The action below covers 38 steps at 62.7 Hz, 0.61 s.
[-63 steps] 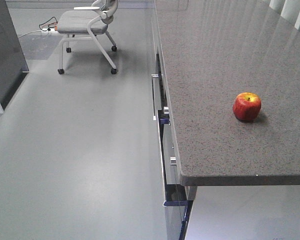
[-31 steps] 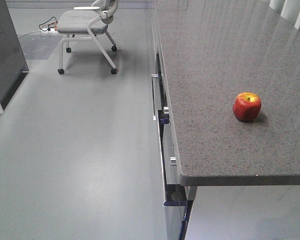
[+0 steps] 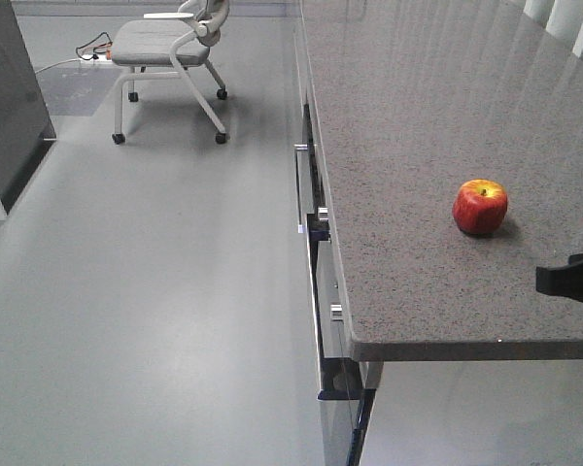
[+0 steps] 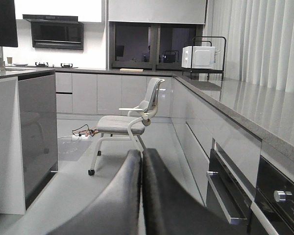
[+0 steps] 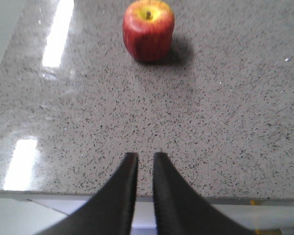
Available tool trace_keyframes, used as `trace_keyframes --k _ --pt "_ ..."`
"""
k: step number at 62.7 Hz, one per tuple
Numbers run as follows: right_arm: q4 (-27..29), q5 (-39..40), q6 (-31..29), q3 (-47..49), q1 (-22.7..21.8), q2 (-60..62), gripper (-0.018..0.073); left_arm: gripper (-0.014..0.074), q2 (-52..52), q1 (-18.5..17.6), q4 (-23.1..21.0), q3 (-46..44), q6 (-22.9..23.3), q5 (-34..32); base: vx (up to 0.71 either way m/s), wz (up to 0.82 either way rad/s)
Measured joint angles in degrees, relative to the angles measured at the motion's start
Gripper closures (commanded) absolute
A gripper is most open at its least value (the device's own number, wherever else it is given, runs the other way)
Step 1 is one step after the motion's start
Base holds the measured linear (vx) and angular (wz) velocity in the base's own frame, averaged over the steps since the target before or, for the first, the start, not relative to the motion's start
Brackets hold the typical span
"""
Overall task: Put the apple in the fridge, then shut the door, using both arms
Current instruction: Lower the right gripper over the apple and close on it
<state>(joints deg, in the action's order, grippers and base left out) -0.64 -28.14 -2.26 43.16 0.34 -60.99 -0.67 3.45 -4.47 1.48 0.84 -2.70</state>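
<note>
Black right claw (image 5: pixel 143 156) over the counter's near edge, apple ahead of it.
Right claw's two fingers nearly together, thin slit between, nothing held; it hangs over the front edge of the speckled grey stone countertop (image 3: pixel 418 116). Small round red-and-yellow apple (image 5: pixel 148 29) sits upright, stem dimple up, further in on the same top, apart from the claw and in line with it. Left claw (image 4: pixel 140 152) pressed together, empty, out over the grey floor (image 3: pixel 155 291) facing down the kitchen. Grey-seated office chair with white frame and castors (image 3: pixel 170 44) stands far down the aisle; white microwave (image 4: pixel 198 56) at the far end of the counter.
</note>
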Motion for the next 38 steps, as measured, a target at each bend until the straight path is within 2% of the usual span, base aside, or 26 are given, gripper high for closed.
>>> trace_keyframes --k 8,16,24,38 --pt "0.1 -3.3 -1.9 4.3 0.0 -4.4 0.0057 0.0603 0.0 0.0 0.0 0.0 0.0 0.0 0.0 0.0" --pt "0.1 -5.0 -2.4 8.0 0.0 -8.7 -0.0109 0.0603 0.0 0.0 0.0 0.0 0.0 0.0 0.0 0.0" --pt "0.1 -5.4 -2.5 11.3 0.0 -13.2 -0.0154 0.0603 0.0 0.0 0.0 0.0 0.0 0.0 0.0 0.0" --pt "0.1 -6.6 -2.5 19.5 0.0 -22.6 -0.0123 0.0603 0.0 0.0 0.0 0.0 0.0 0.0 0.0 0.0"
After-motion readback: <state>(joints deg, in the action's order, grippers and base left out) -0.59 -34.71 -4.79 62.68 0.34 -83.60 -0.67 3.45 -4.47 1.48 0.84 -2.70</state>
